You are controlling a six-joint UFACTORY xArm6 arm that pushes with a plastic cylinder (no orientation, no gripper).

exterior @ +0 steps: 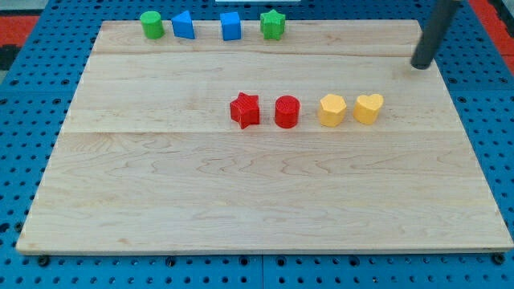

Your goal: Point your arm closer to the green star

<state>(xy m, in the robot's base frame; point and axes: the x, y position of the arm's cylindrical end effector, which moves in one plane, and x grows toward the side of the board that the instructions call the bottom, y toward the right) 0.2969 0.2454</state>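
The green star (273, 24) sits near the view's top edge of the wooden board (257, 201), at the right end of a row of blocks. My tip (420, 66) is at the view's upper right, far to the right of the green star and a little lower. It touches no block. The nearest blocks to it are the yellow ones below and to its left.
In the top row, from the left, are a green cylinder (151, 24), a blue triangle-like block (184, 25) and a blue cube (230, 26). Mid-board stand a red star (245, 110), a red cylinder (287, 111), a yellow hexagon-like block (332, 110) and a yellow heart (369, 107).
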